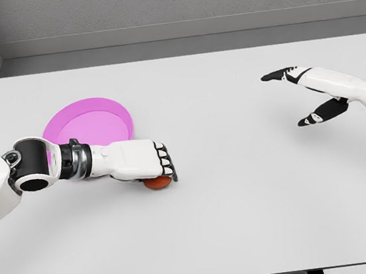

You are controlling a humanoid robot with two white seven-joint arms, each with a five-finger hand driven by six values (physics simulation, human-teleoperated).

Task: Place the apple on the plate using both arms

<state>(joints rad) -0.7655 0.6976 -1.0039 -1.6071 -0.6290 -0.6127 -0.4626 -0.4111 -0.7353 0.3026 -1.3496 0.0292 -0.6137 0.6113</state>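
A pink plate point(94, 121) lies on the left half of the white table. Just in front of its near rim sits a small red-orange apple point(157, 183), mostly covered from above by my left hand point(163, 169). The left fingers curl down over the apple's top and far side, and it rests on the table beneath them. My right hand point(298, 96) hovers far off at the right side of the table, fingers spread wide with nothing in them.
The white table point(244, 203) stops short of the grey back wall. My left forearm lies across the plate's near rim.
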